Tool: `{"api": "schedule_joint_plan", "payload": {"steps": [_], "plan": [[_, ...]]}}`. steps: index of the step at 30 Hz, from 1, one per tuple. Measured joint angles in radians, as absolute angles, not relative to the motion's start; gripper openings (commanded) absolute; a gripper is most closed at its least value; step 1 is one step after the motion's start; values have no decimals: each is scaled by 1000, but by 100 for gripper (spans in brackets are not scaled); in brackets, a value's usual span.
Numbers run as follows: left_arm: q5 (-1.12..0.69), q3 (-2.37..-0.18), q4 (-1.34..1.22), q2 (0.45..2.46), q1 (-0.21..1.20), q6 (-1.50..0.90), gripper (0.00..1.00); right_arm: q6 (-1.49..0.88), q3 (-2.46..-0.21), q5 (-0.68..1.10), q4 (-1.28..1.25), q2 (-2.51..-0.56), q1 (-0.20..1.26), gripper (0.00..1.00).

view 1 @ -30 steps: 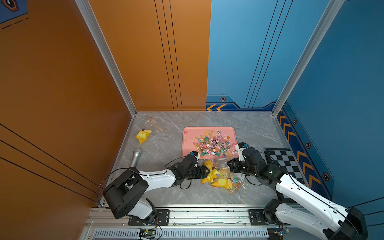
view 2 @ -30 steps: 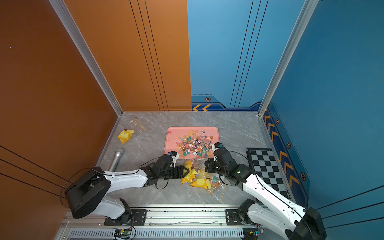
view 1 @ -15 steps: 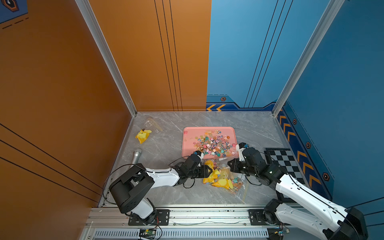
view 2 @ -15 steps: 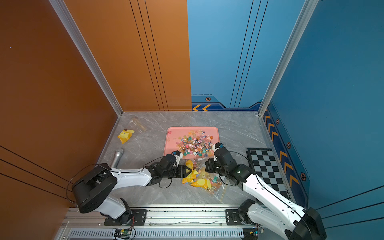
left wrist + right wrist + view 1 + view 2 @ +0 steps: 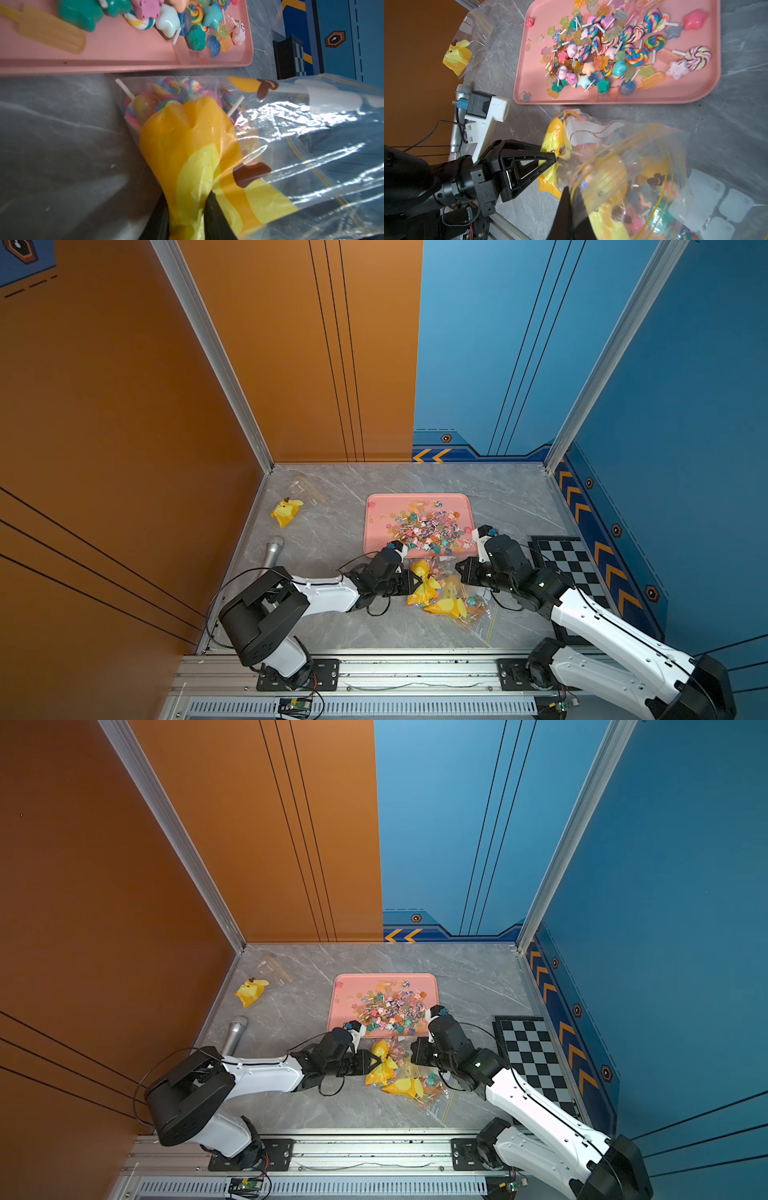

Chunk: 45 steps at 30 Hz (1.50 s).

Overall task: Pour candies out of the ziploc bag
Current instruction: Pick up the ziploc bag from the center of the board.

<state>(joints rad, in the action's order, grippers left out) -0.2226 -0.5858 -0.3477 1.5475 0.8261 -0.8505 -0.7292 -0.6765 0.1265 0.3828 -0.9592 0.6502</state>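
Ziploc bag [image 5: 451, 599], just beside pink tray [image 5: 377, 526]: left gripper [image 5: 187, 199] pinching its yellow-printed corner, right gripper [image 5: 460, 571] clamped on zip rim, presumably to upend it; candies [image 5: 428, 526] mostly on tray, some inside.

A heap of candies [image 5: 390, 1011] lies on the pink tray [image 5: 347, 1002] on the grey desk [image 5: 291, 1019]. Just in front, the ziploc bag [image 5: 405, 1085] lies between the left end effector [image 5: 371, 1061] and the right end effector [image 5: 415, 1052], each meeting one of its edges.
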Motion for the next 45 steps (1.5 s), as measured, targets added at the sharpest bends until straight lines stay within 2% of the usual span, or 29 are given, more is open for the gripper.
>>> {"api": "schedule_joint_plan", "payload": {"steps": [28,45], "plan": [[-237,-585,-313,1402,759,-834,0,-703,-733,130,380,-1000,648,0],[-236,-583,-191,1275,701,-785,0,-689,-769,134,373,-1045,648,0]]}}
